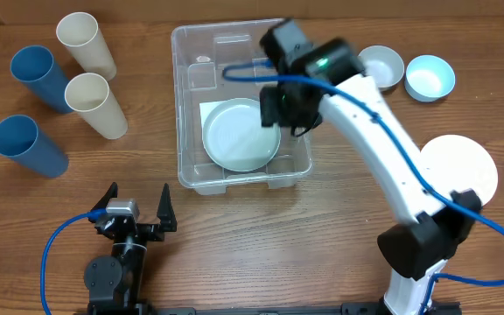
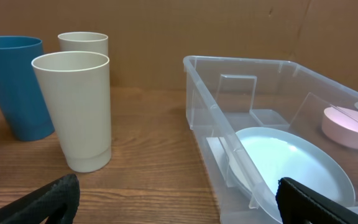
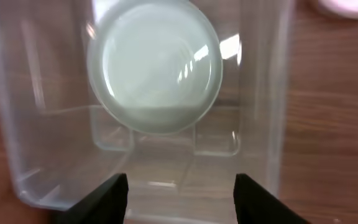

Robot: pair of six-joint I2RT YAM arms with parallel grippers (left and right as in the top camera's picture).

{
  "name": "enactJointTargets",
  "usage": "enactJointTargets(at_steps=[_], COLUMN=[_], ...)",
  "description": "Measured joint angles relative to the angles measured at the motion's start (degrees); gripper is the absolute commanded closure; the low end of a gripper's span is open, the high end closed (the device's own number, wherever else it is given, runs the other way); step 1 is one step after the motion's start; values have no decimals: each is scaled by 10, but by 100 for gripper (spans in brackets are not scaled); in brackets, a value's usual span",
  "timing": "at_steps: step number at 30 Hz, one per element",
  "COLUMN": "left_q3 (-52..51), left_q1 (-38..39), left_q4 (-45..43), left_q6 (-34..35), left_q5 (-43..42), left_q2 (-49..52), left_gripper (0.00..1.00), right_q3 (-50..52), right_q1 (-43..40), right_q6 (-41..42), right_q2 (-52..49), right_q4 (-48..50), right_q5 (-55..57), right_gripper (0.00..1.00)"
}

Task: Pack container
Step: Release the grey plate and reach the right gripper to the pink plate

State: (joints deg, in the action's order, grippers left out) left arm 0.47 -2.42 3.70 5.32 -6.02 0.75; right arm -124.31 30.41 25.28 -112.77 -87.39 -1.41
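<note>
The clear plastic container (image 1: 182,96) stands at the middle of the table, and a pale round plate (image 1: 239,136) lies flat on its bottom. My right gripper (image 1: 278,105) hangs over the container's right half, high above the plate's edge. In the right wrist view its gripper (image 3: 182,199) is open, with nothing between the fingers; the plate (image 3: 154,68) lies below inside the container (image 3: 272,93). My left gripper (image 1: 138,210) rests open near the table's front, left of the container. The left wrist view shows its gripper (image 2: 179,205) wide apart and empty, with the container (image 2: 241,61) and plate (image 2: 291,162) ahead.
Two blue cups (image 1: 38,77) (image 1: 26,144) and two cream cups (image 1: 86,44) (image 1: 94,105) stand at the left. Right of the container sit a pinkish bowl (image 1: 381,68), a light blue bowl (image 1: 430,77) and a white plate (image 1: 458,171).
</note>
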Motion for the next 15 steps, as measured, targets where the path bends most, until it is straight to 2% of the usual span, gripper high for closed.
enactJointTargets(at_steps=[2,4,12,15], left_q3=[0,0,0,0], left_q1=[0,0,0,0], left_q4=[0,0,0,0], left_q6=[0,0,0,0], left_q5=[0,0,0,0], left_q2=[0,0,0,0], left_gripper=[0,0,0,0], right_q3=[-88,-111,-111,-65], right_q1=[-29,-72,-309,-390], right_q6=[20,29,43,45], right_q2=[1,4,10,30], right_q4=[-66,-90,-96,-96], right_q5=[17,23,3,1], right_gripper=[40,39,37,36])
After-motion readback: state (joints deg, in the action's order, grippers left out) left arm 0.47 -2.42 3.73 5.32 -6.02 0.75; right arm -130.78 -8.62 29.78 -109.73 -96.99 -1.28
